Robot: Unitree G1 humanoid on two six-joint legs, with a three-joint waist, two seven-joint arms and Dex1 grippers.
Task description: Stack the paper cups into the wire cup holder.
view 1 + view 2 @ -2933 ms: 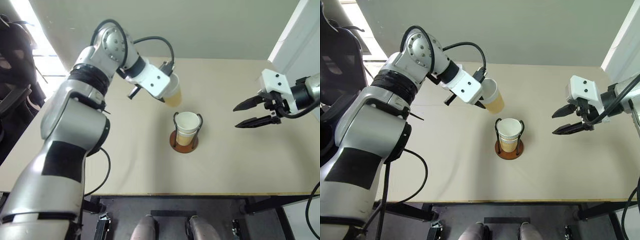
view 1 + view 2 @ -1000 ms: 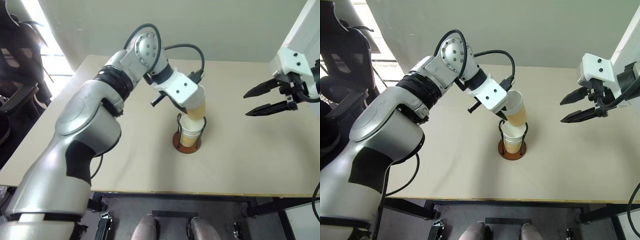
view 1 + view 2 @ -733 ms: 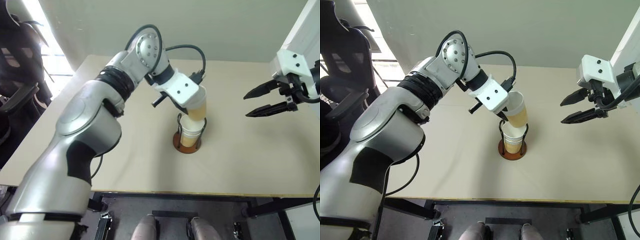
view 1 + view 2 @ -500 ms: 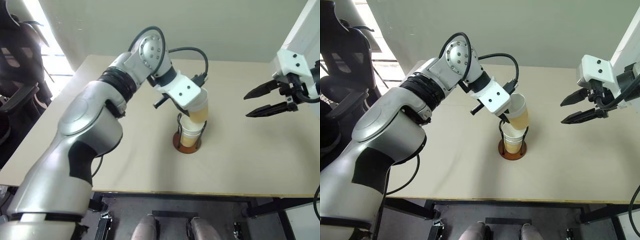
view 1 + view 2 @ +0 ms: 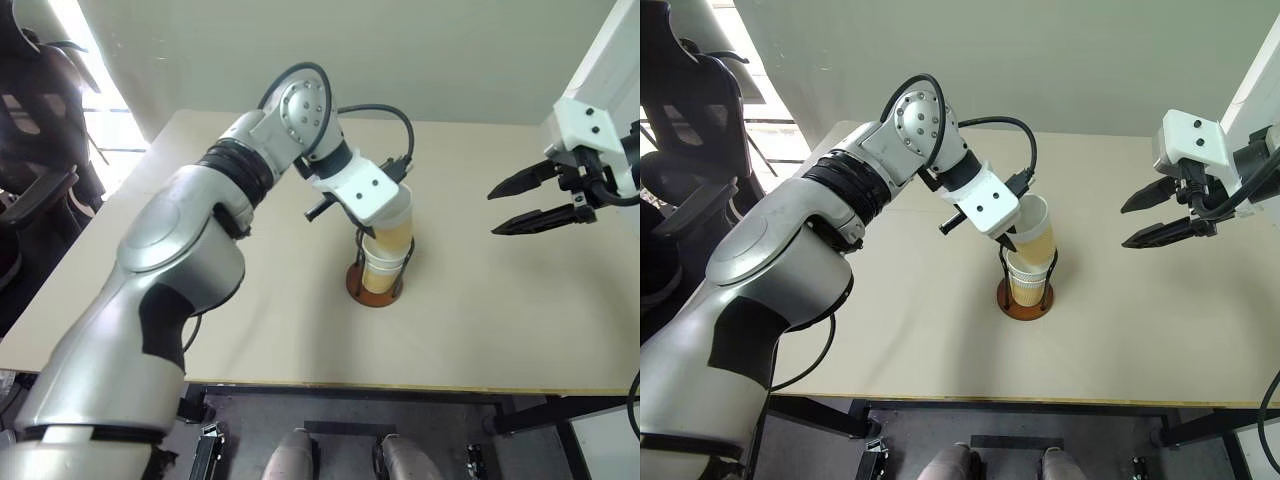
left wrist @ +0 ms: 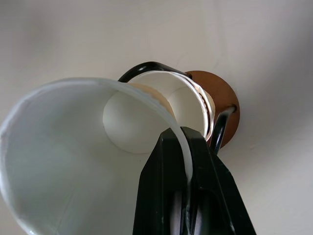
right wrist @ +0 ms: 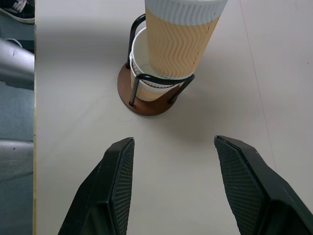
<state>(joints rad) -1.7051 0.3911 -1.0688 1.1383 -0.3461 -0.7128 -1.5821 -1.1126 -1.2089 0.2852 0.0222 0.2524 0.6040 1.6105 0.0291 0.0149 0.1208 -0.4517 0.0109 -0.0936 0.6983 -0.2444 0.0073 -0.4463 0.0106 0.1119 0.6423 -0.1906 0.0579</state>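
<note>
Left gripper point(image 6: 188, 161) fingers pinch tilted paper cup point(image 5: 1036, 232) entering stacked cups point(image 7: 146, 88) in holder point(image 7: 156, 105); right gripper point(image 7: 173, 188) fingers half open.

Ribbed matt paper cup point(image 7: 180, 41), glossy black wire holder point(image 7: 138, 81), matt table point(image 7: 205, 122).

Tan-yellow tapered paper cups with white rolled rims: three visible. Two nested in holder, one point(image 7: 182, 36) tilted, its base entering seated cup's mouth. More nested inside holder: cannot tell.

Wire cup holder, reddish-brown disc base, black wire loops point(image 7: 146, 104): one; two loops.

Pale wooden table point(image 5: 520, 300) under holder: one.

Black two-fingered grippers: two, left gripper point(image 6: 188, 161) at upper cup's rim, right gripper point(image 5: 1152, 212) well right of holder.
</note>
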